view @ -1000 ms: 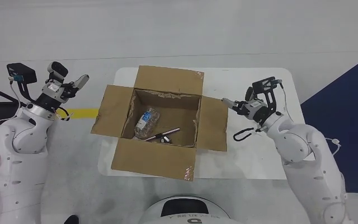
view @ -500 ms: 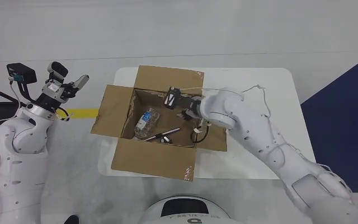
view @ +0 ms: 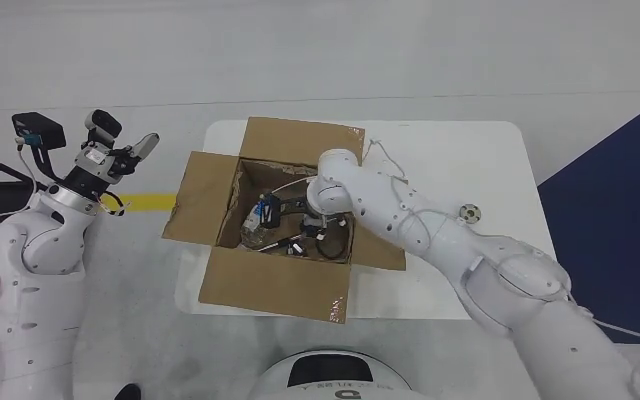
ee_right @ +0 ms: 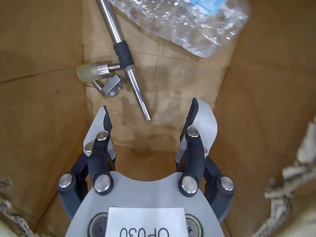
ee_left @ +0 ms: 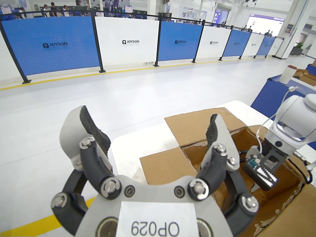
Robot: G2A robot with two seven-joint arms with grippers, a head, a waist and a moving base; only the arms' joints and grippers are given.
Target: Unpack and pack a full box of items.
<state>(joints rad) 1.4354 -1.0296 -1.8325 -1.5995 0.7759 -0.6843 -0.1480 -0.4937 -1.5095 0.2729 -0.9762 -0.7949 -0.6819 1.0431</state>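
Note:
An open cardboard box (view: 275, 285) stands on the white table (view: 435, 285). Inside lie a crumpled clear plastic bottle (ee_right: 187, 18) with a blue label and a shiny metal rod (ee_right: 116, 33) with a small clamp (ee_right: 103, 72). My right gripper (ee_right: 149, 104) is open down inside the box, just above the floor, with the rod's end near its fingertips and nothing held. From above, the right gripper (view: 262, 212) partly covers the bottle (view: 250, 234). My left gripper (ee_left: 148, 112) hangs open and empty off the table's left side, beside the box (ee_left: 197, 124).
A small round part (view: 470, 212) lies on the table right of the box. The box's four flaps are folded outward. The box walls (ee_right: 266, 99) stand close around the right gripper. Bare tabletop lies to the right.
My right arm swung from the table's right side over the box and lowered its gripper inside. The left arm stayed still.

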